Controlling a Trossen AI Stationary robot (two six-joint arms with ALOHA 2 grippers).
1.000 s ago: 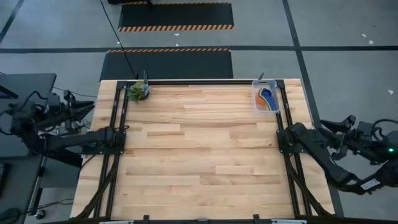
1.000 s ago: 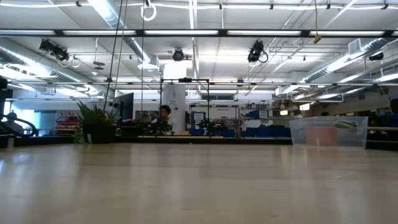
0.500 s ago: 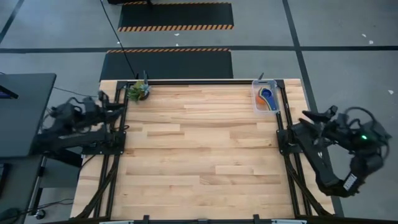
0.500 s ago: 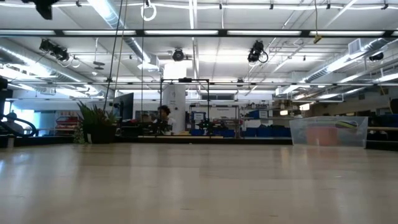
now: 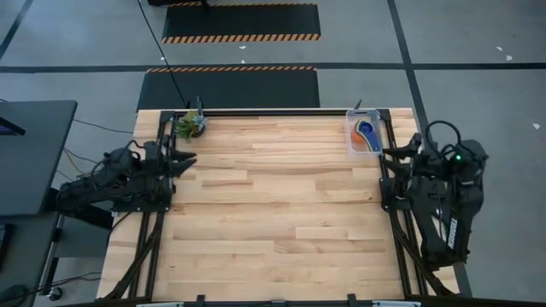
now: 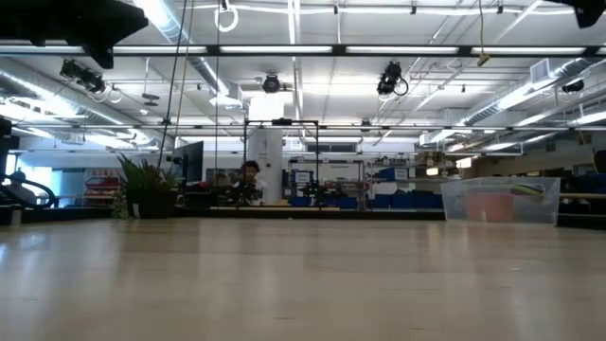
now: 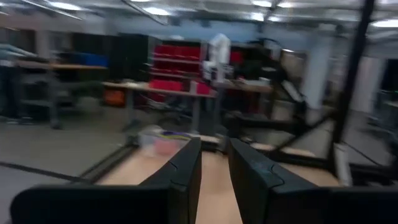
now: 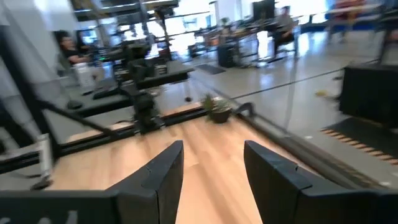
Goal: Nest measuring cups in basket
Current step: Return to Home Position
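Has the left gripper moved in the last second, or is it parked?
Yes. In the high view the left gripper has swung inward from beyond the left edge of the table and now sits over that edge, near the potted plant.

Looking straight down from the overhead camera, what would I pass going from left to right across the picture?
Left arm → small potted plant → clear basket holding the measuring cups → right arm.
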